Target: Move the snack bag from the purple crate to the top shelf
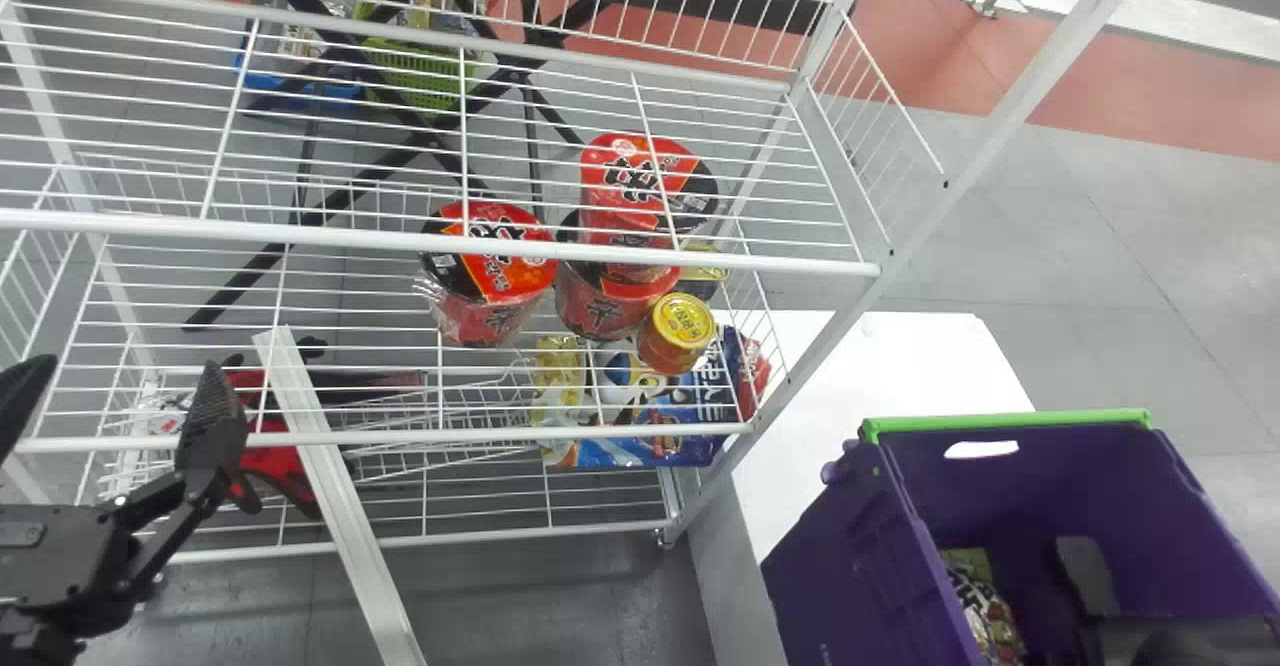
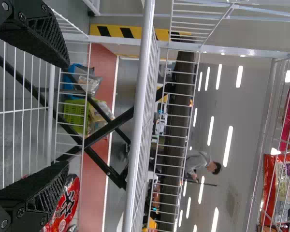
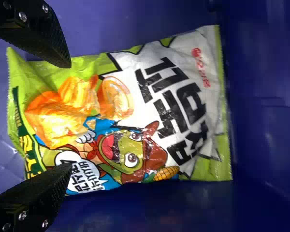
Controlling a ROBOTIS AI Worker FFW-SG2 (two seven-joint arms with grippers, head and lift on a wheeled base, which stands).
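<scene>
In your head view, your left gripper (image 1: 130,376)'s fingers stand wide apart before one white rack (image 1: 400,236). Your right gripper (image 1: 1090,571) sits inside one purple crate (image 1: 840,546), by one snack bag (image 1: 985,611). You have perhaps three red tubs (image 1: 495,256) racked, above grey floor (image 1: 1100,266). Your left wrist view has ceiling lights (image 2: 227,145) beyond. Your right wrist view puts parted fingers over the bag, contact unclear.

Snack bag (image 1: 978,611), right gripper (image 1: 1088,576) inside purple crate (image 1: 850,566); left gripper (image 1: 130,371) by rack (image 1: 300,236).
</scene>
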